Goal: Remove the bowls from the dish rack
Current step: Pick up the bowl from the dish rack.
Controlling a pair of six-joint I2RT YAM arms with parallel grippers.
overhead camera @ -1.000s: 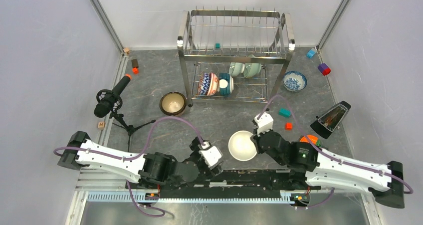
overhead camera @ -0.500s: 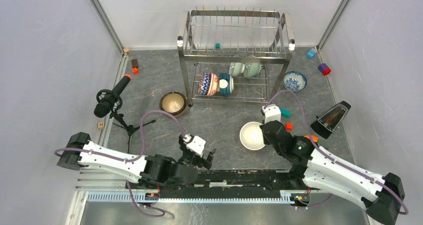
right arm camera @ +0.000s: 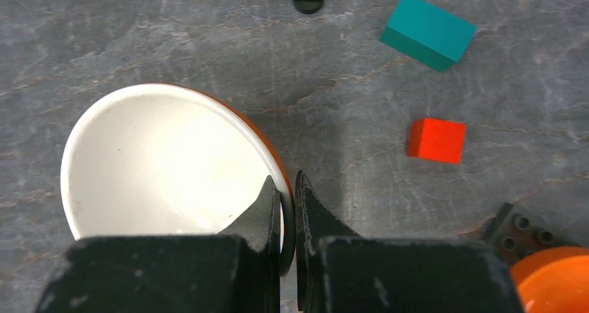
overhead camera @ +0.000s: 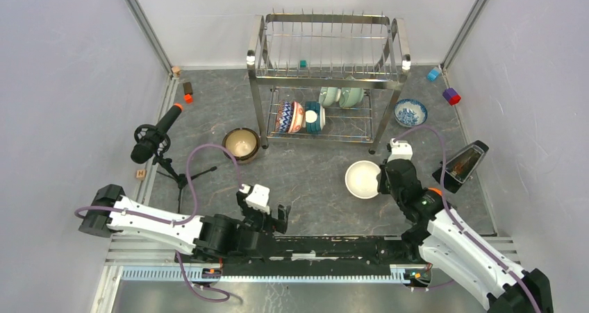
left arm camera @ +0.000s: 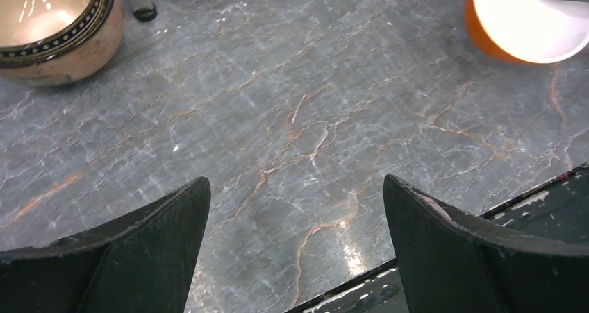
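Top view: we see shiny steel two-tier wire dish rack [overhead camera: 326, 82] upper centre, small ceramic bowls [overhead camera: 290, 116] on edge in lower tier. Blue-and-white bowl [overhead camera: 410, 112] on grey marbled bench [overhead camera: 305, 174] right of rack; brown cream-lined bowl [overhead camera: 241, 144] left of it. Orange bowl with white inside [overhead camera: 362, 179] centre right.

Left wrist: we note left tool [left arm camera: 295, 188] spread wide, holding nothing, above bench.

Right wrist: right tool [right arm camera: 288, 188] pinched on orange bowl's rim, lower centre. Teal block [right arm camera: 427, 30] and red block [right arm camera: 435, 140] upper right.
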